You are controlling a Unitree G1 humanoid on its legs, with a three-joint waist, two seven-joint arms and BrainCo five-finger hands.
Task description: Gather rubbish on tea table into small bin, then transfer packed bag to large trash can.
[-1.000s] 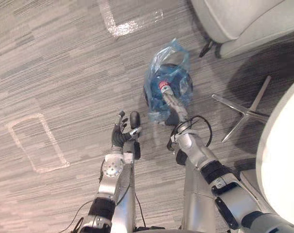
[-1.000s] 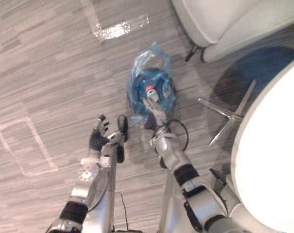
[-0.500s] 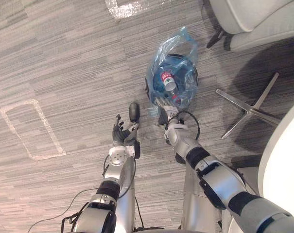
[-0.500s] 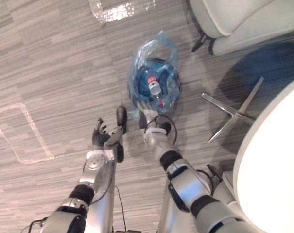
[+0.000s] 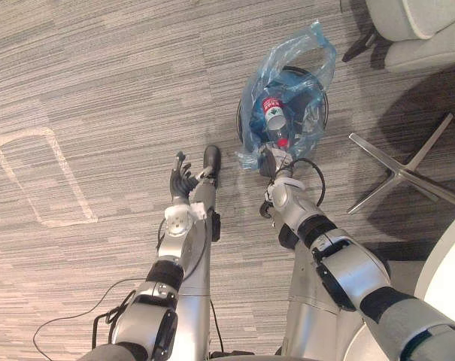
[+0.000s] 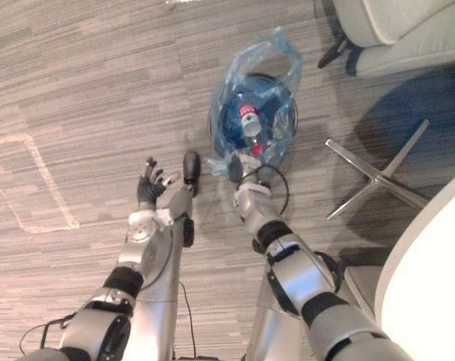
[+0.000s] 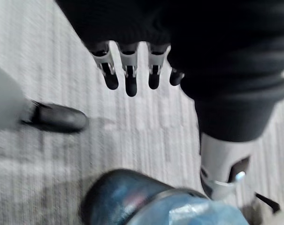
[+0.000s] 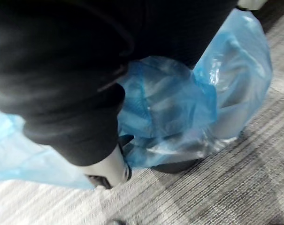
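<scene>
A small black bin (image 5: 317, 98) lined with a blue plastic bag (image 5: 291, 64) stands on the carpet. A clear bottle with a red label (image 5: 272, 116) lies inside it. My right hand (image 5: 271, 160) is at the bag's near edge, and its thumb (image 8: 109, 169) is curled into bunched blue film (image 8: 165, 108). My left hand (image 5: 183, 179) hovers over bare carpet to the left of the bin. It is open, with its fingers (image 7: 127, 77) straight and nothing in them.
A pale armchair (image 5: 426, 30) stands just beyond the bin on the right. A chrome star-shaped base (image 5: 400, 173) lies right of the bin, and a white round tabletop (image 6: 430, 286) fills the lower right. A white tape outline (image 5: 39, 180) marks the carpet on the left.
My right hand drew back from over the bin's mouth to the bag's near edge and curled there. The whole view shifted as my head moved. The left hand kept its pose.
</scene>
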